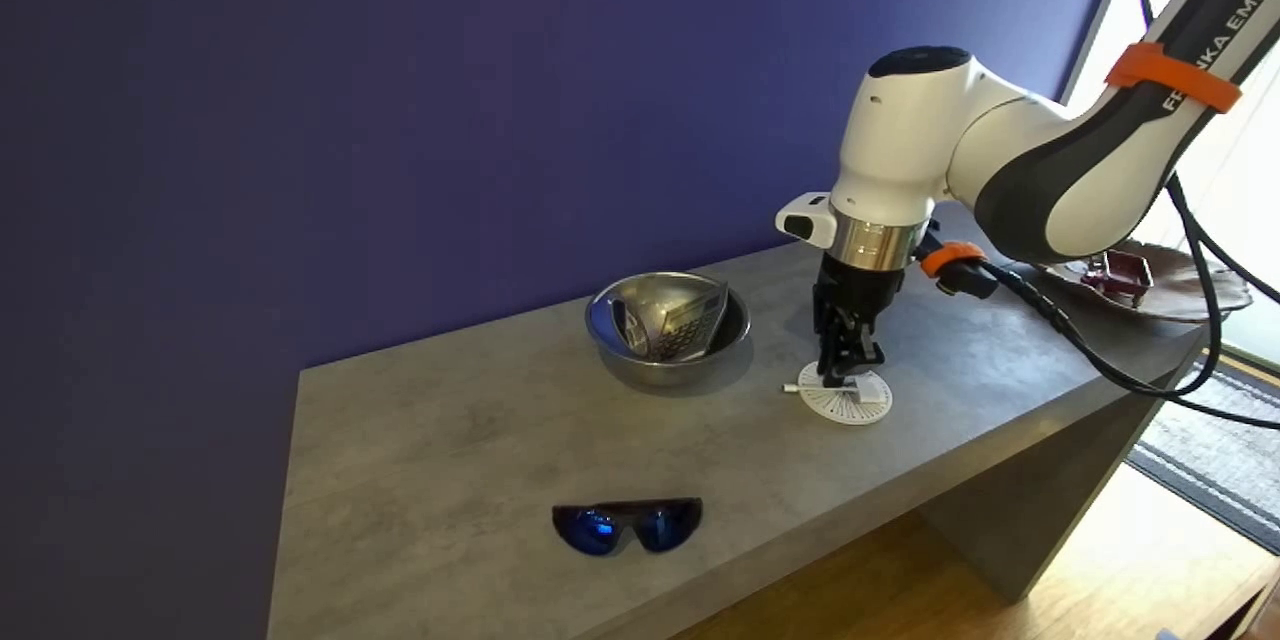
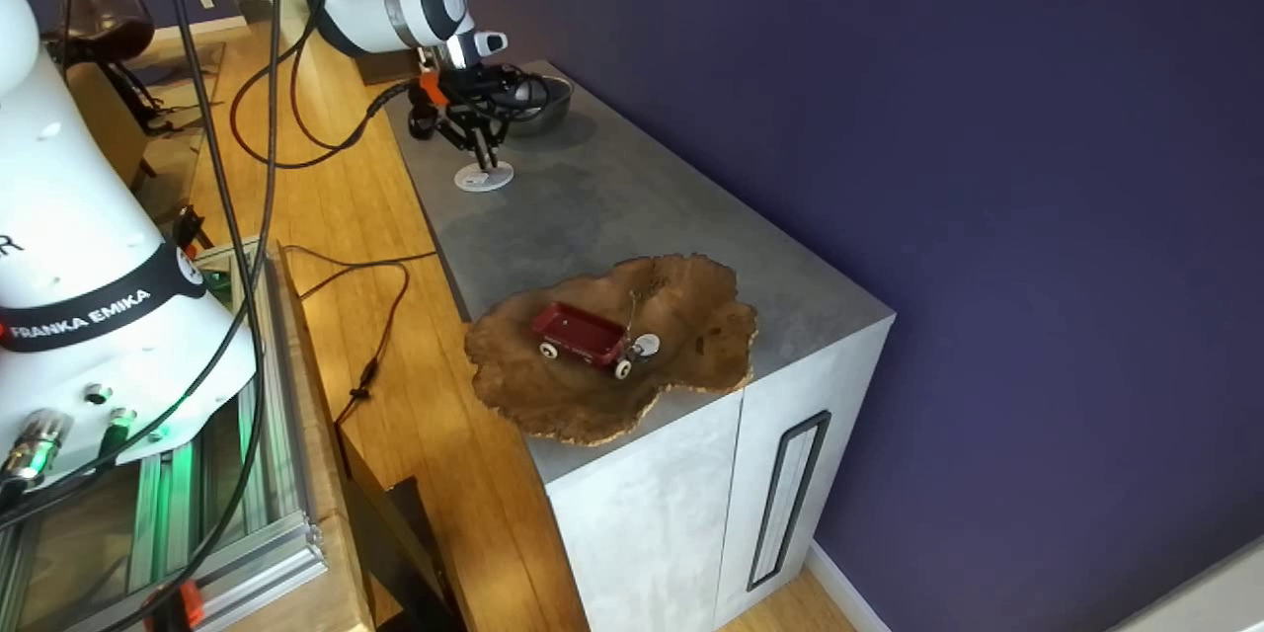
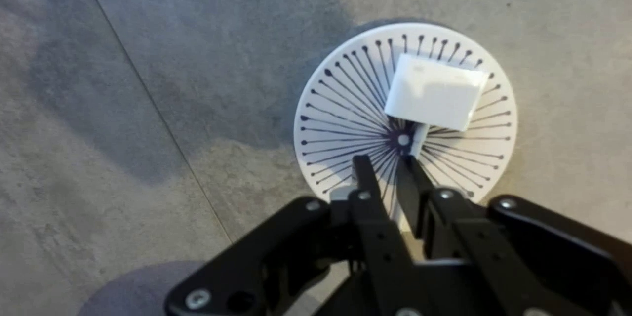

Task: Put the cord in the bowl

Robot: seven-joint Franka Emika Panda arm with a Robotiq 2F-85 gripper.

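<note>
The cord is a short white cable with a flat white block at one end. It lies across a flat white disc (image 3: 316,138) with dark radial lines. The cord (image 3: 420,138) passes under the right fingertip in the wrist view, and it also shows in an exterior view (image 1: 812,388). My gripper (image 3: 384,160) points down just above the disc, its fingers narrowly apart with a visible gap. It also shows low over the disc in both exterior views (image 1: 838,376) (image 2: 488,162). The steel bowl (image 1: 665,375) stands beside the disc and holds a grater and another metal item; it is partly hidden in an exterior view (image 2: 545,121).
Dark blue sunglasses (image 1: 628,526) lie near the front edge of the grey counter (image 2: 632,188). A brown wavy-edged dish (image 2: 533,395) with a red toy wagon (image 2: 581,331) stands at the counter's end. A dark purple wall (image 1: 450,120) rises behind the bowl.
</note>
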